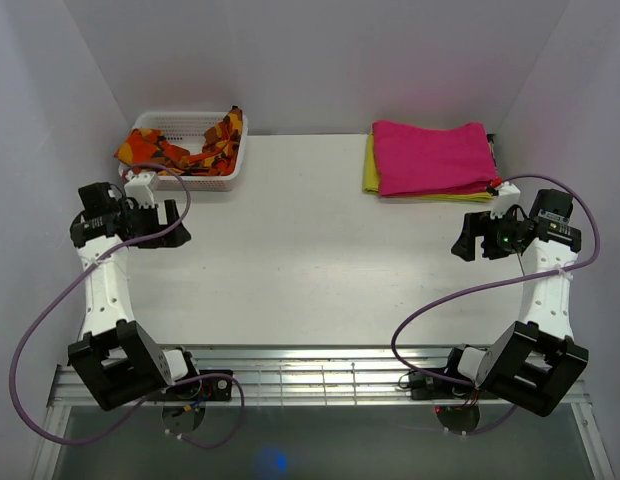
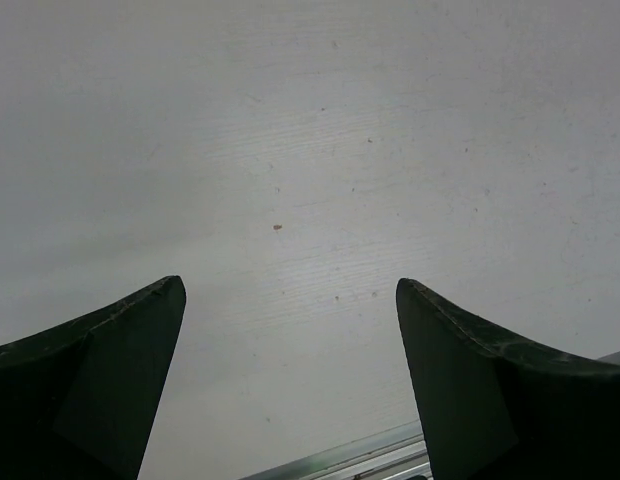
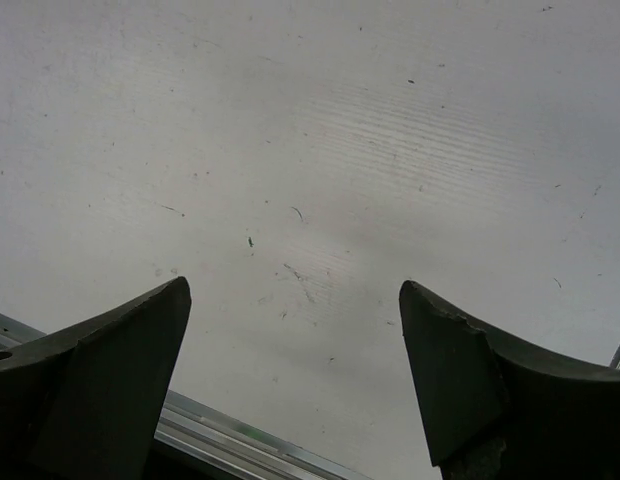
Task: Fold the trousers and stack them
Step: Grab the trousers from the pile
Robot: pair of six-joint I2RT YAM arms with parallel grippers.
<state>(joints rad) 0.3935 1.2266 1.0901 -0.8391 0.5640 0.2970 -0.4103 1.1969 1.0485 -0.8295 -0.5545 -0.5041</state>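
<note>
Orange camouflage trousers (image 1: 216,142) crumpled in white basket (image 1: 195,181), legs indistinguishable.

The left arm (image 1: 102,285) and the right arm (image 1: 550,290) are built of smooth white links set between boxy black joint housings (image 1: 115,365), the biggest of them at the elbows. A thin purple cable (image 1: 25,350) runs in loose loops along each arm, and a small green light (image 1: 505,240) glows on the right wrist. The left end effector (image 2: 290,285) and the right end effector (image 3: 295,285) each carry two dark, matte, wedge-shaped fingers (image 2: 120,360) with slightly rough edges.
</note>
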